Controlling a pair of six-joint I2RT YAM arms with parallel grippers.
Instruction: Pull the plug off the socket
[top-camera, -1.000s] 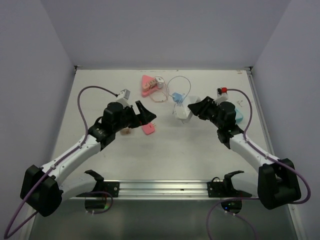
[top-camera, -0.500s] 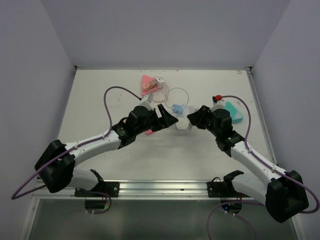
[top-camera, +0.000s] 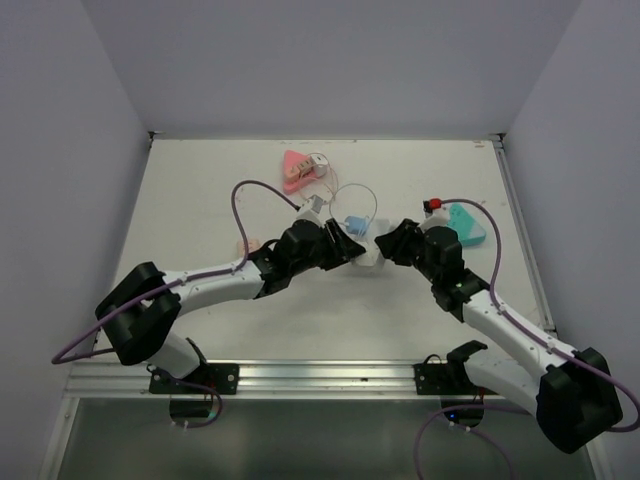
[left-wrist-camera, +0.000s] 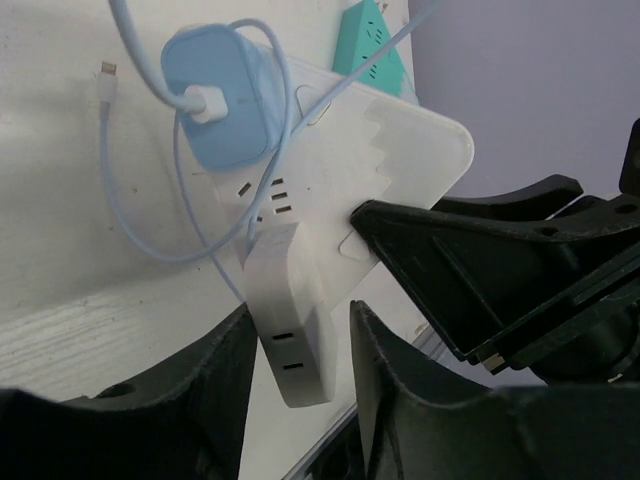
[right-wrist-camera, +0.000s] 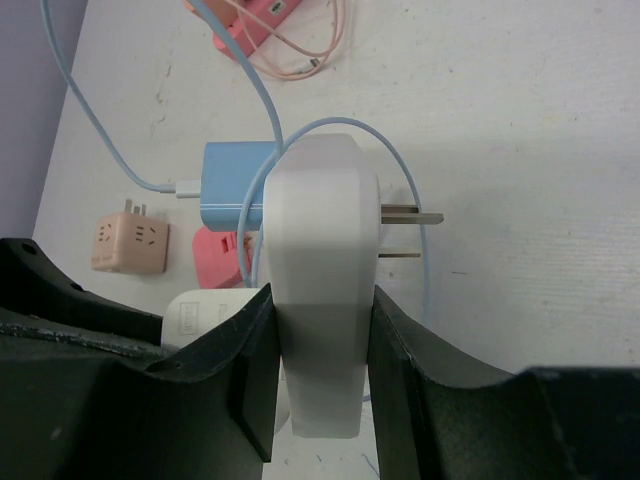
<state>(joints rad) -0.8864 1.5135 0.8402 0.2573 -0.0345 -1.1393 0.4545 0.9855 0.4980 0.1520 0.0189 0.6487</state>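
My right gripper (right-wrist-camera: 322, 305) is shut on the white socket block (right-wrist-camera: 322, 230), held edge-on, its metal prongs (right-wrist-camera: 408, 214) pointing right. A blue charger (right-wrist-camera: 232, 198) with a pale blue cable is plugged into its far face. In the left wrist view a white plug (left-wrist-camera: 288, 310) sticks out of the socket (left-wrist-camera: 400, 160) below the blue charger (left-wrist-camera: 222, 95). My left gripper (left-wrist-camera: 300, 325) straddles that plug: one finger (left-wrist-camera: 215, 380) lies against it, and a narrow gap shows at the other. From above, the left gripper (top-camera: 350, 249) and right gripper (top-camera: 388, 243) meet at the socket (top-camera: 372, 252).
A pink socket (top-camera: 295, 170) with a coiled cable lies at the back. A teal socket (top-camera: 468, 224) rests to the right, behind my right arm. A peach adapter (right-wrist-camera: 130, 243) and a small pink block (right-wrist-camera: 218, 258) lie left of the socket. The purple left-arm cable arcs over the table.
My left arm has swung right to the socket and its jaws have narrowed around the white plug. The right gripper has brought the socket slightly nearer.
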